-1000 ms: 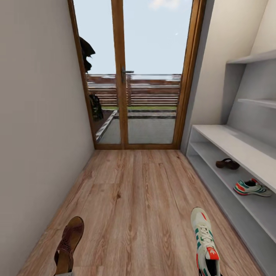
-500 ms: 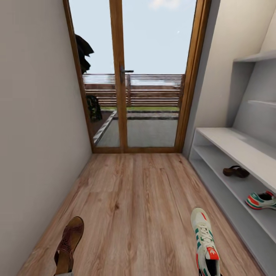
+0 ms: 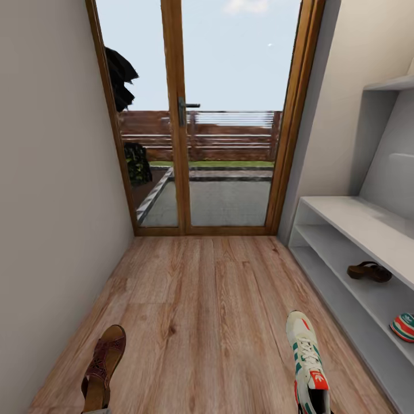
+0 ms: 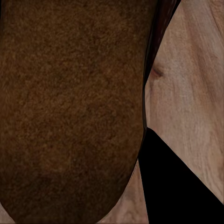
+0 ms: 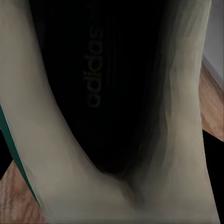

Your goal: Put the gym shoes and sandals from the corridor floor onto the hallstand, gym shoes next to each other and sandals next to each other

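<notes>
Shoes, four. On grey hallstand (image 3: 339, 208) middle shelf, right: one brown sandal (image 3: 369, 271), one green-striped white sneaker (image 3: 404, 326). Second sandal (image 3: 103, 368) near left, second sneaker (image 3: 307, 362) near right, apparently carried; my grips unseen, cannot tell. Half remains.

It was a home's entry corridor: a wood-framed glass door (image 3: 221, 115) opened onto a fenced patio, with a shoe rack (image 3: 356, 215) just beside it.
</notes>
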`<state>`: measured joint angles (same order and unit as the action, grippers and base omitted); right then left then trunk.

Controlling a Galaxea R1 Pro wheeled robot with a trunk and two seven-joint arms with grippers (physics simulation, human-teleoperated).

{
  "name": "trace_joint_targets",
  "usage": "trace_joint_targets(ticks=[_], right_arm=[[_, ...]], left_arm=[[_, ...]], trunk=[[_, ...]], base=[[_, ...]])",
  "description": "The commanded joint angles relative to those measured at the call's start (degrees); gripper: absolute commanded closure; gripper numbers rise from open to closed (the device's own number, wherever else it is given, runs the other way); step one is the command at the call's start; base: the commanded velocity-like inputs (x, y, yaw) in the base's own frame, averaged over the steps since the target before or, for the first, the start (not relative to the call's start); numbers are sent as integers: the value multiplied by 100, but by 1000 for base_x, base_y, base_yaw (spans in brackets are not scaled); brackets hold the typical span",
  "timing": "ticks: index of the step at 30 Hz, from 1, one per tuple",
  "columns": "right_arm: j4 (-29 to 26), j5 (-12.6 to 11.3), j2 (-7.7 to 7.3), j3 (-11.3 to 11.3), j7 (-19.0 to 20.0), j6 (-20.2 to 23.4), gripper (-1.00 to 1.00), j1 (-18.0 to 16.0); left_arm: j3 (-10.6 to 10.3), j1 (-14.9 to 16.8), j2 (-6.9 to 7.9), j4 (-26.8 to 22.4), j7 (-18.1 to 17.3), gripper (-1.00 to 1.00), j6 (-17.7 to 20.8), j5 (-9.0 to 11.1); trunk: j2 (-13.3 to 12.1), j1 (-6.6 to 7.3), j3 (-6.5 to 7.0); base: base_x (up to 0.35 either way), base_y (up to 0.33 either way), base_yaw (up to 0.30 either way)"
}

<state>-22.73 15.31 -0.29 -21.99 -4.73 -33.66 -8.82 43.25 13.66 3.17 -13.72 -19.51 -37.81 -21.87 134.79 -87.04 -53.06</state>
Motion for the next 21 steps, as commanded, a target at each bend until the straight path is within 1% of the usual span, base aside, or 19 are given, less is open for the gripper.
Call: trace_joint_targets(ticks=[1, 21], right_arm=[[6, 60, 2, -25, -28, -18, 100, -5], [6, 56, 2, -25, -36, -18, 100, -5]], left_arm=[[52, 5, -1, 1, -35, 100, -16, -37], [52, 5, -1, 1, -35, 100, -16, -37]], trunk=[[2, -2, -5], [2, -2, -5]], base=[[337, 0, 0], [338, 0, 0]])
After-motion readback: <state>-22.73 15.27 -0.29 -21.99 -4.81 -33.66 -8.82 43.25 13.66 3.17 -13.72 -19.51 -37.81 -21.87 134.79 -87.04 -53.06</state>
